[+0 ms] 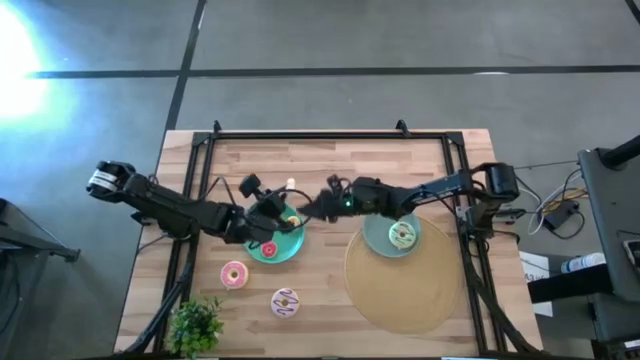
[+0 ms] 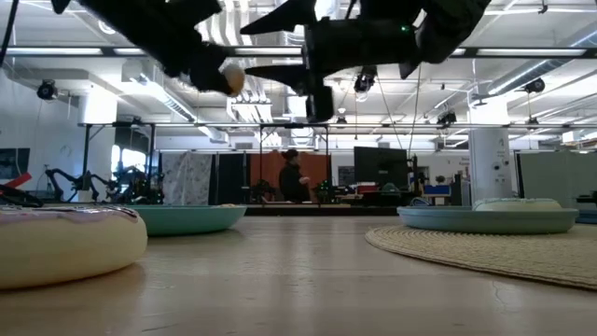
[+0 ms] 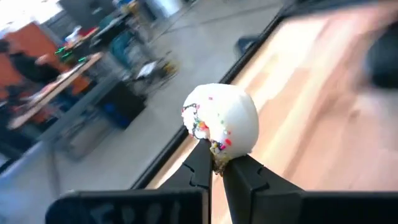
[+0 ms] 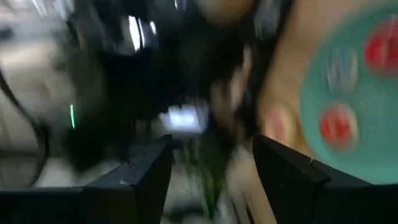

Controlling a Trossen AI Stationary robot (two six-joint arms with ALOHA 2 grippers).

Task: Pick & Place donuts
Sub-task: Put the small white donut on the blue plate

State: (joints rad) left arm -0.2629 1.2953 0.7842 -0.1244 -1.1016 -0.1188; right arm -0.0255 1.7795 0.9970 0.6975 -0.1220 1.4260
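Wooden table point(image 1: 330, 165), woven round mat point(image 1: 405, 290), grey concrete floor point(image 1: 400, 40) around

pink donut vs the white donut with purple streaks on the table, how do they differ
The pink donut has plain pink icing; the white donut with purple streaks is pale with purple lines across it. The pink one lies nearer the teal plate, the streaked one farther from it, toward the table's edge, and closer to the woven mat. Both are rings with a hole, lying flat on the bare wood, similar in size, touched by neither gripper.
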